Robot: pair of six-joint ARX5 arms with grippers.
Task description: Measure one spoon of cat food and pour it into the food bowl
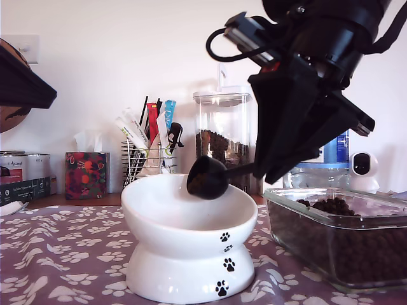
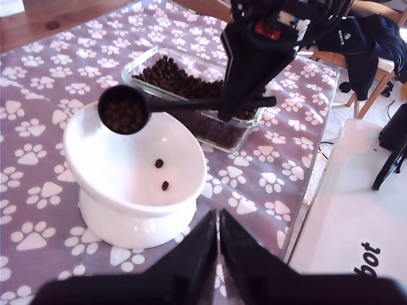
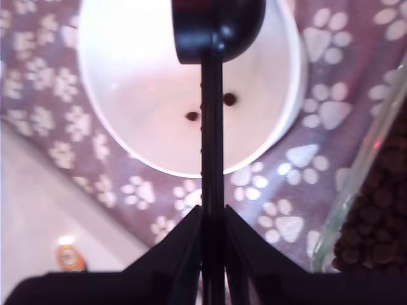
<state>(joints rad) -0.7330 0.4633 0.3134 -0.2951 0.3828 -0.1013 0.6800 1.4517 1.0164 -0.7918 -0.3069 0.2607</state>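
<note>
My second gripper (image 3: 212, 213) is shut on the straight handle of the black spoon (image 3: 218, 25). It holds the spoon's round scoop (image 1: 206, 178) just above the inside of the white food bowl (image 1: 152, 216), on the exterior view's right side of it. Brown cat food (image 2: 124, 115) fills the scoop. Two pellets (image 2: 159, 163) lie in the bowl (image 2: 114, 159). More kibble fills a clear glass dish (image 1: 343, 254) at the exterior view's right. My first gripper (image 2: 219, 248) is shut on nothing, hanging back from the bowl, opposite the dish.
Behind the bowl stand a tall clear canister (image 1: 221, 136) of kibble, a wire rack (image 1: 149, 155), a tissue box (image 1: 86, 173) and a water bottle (image 1: 334, 159). A dark shape (image 1: 19, 82) juts in at the exterior view's left edge. A chair with dark clothing (image 2: 369, 44) stands off the table.
</note>
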